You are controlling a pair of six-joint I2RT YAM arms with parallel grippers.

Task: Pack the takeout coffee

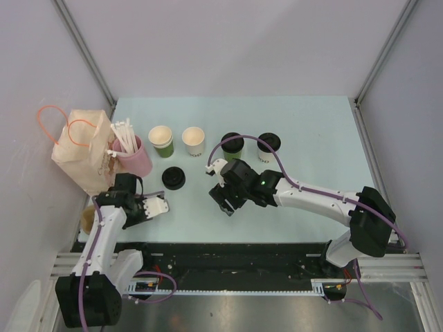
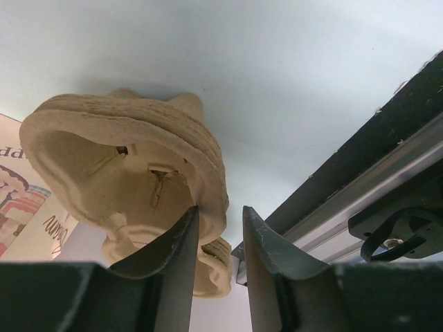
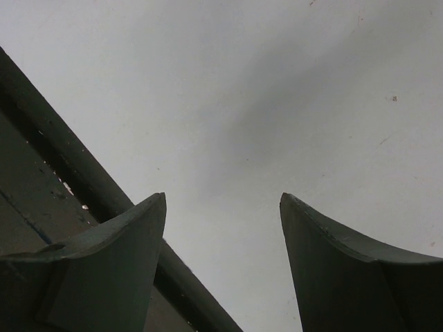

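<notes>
— Where does the coffee stand?

— In a row across the middle of the table point(image 1: 318, 124): an open green cup point(image 1: 161, 140), an open white cup point(image 1: 194, 140), then a lidded green cup point(image 1: 232, 146) and a lidded white cup point(image 1: 268, 142). A loose black lid point(image 1: 173, 178) lies just in front of the open pair.

— And the arms?

— The right gripper point(image 3: 221, 200) hangs spread wide over bare table beside the rail point(image 3: 62, 135), holding nothing. The left gripper point(image 2: 219, 211) is at a pulp cup carrier point(image 2: 104, 159) by the paper bag point(image 1: 76, 145), well apart from the cups. Its jaws are narrowly parted, and the carrier's rim seems to sit between the tips, not yet pinched.
</notes>
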